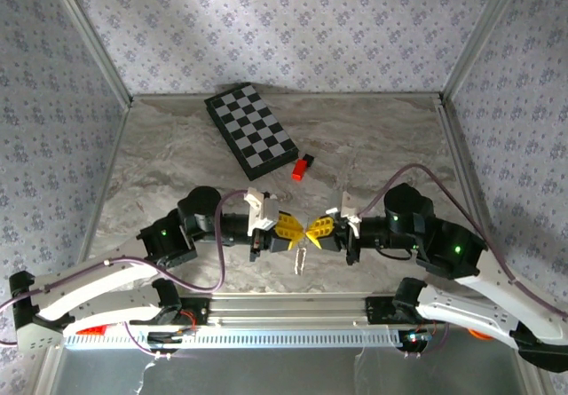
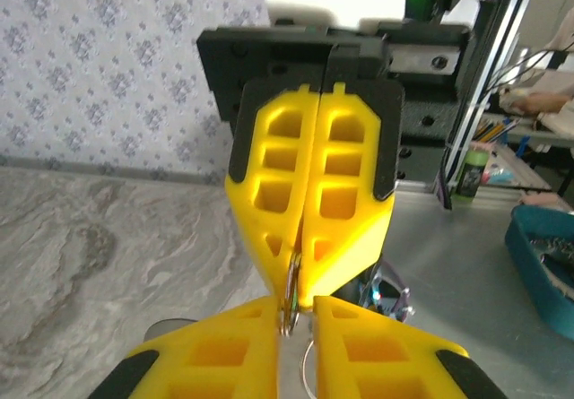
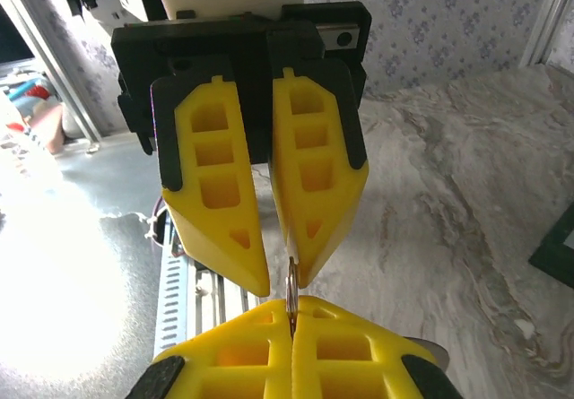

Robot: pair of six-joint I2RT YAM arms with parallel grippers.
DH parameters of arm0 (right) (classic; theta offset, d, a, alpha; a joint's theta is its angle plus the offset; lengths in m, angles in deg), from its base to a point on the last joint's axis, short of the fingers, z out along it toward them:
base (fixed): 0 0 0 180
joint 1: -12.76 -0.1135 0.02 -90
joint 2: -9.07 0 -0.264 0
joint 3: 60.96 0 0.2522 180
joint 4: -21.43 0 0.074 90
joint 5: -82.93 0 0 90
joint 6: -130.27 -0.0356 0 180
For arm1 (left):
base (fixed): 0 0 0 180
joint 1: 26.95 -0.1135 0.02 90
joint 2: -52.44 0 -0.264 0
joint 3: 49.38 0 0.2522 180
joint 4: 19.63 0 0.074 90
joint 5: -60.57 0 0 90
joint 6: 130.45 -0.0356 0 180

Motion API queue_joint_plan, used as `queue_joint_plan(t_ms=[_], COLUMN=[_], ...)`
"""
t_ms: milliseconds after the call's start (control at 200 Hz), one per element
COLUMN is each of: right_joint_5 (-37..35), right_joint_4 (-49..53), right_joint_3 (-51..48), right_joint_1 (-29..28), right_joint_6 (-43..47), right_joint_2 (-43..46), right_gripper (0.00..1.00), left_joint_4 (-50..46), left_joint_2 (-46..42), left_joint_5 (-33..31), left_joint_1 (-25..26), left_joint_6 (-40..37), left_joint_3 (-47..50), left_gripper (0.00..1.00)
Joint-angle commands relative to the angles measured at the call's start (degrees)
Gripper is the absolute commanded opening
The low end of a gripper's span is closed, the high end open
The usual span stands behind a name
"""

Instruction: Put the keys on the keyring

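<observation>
My two grippers meet tip to tip above the near middle of the table. The right gripper point(image 3: 291, 305) is shut on the keyring point(image 3: 291, 284), a thin silvery ring held edge-on between its yellow fingers. The left gripper point(image 3: 280, 288) faces it with its jaws a little apart, and the ring rests against one of its fingers. In the left wrist view the keyring point(image 2: 289, 307) stands in the narrow gap of the left gripper point(image 2: 297, 304). From above, a pale silvery piece of the keyring point(image 1: 300, 260) dangles below the fingertips. The keys are out of view.
A checkerboard point(image 1: 250, 124) lies at the back of the marble table, with a small red-and-black block point(image 1: 303, 168) just in front of it. Patterned walls close in the left, back and right sides. A metal rail point(image 1: 293, 311) runs along the near edge.
</observation>
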State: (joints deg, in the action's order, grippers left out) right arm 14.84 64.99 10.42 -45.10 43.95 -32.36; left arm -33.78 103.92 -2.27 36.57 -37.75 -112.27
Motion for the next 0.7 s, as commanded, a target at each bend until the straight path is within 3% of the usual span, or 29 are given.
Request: queue_joint_plan(t_ms=[0, 305, 695], right_joint_5=[-4.39, -10.15, -9.88], right_joint_4=[5.96, 12.98, 13.91], right_joint_3=[4.89, 10.22, 13.04], right_joint_1=[-1.67, -7.10, -8.49], right_joint_6=[3.98, 7.37, 7.95], right_joint_2=[-0.81, -6.56, -9.28], right_gripper=[0.00, 0.00, 0.00], left_joint_4=[-7.11, -10.25, -9.81], left_joint_2=[-0.51, 0.33, 0.69], left_joint_5=[-0.59, -0.39, -0.02], left_joint_1=[0.63, 0.61, 0.63], left_joint_6=[-2.67, -3.41, -3.88], left_joint_3=[-3.25, -4.34, -4.36], left_gripper=[0.17, 0.18, 0.20])
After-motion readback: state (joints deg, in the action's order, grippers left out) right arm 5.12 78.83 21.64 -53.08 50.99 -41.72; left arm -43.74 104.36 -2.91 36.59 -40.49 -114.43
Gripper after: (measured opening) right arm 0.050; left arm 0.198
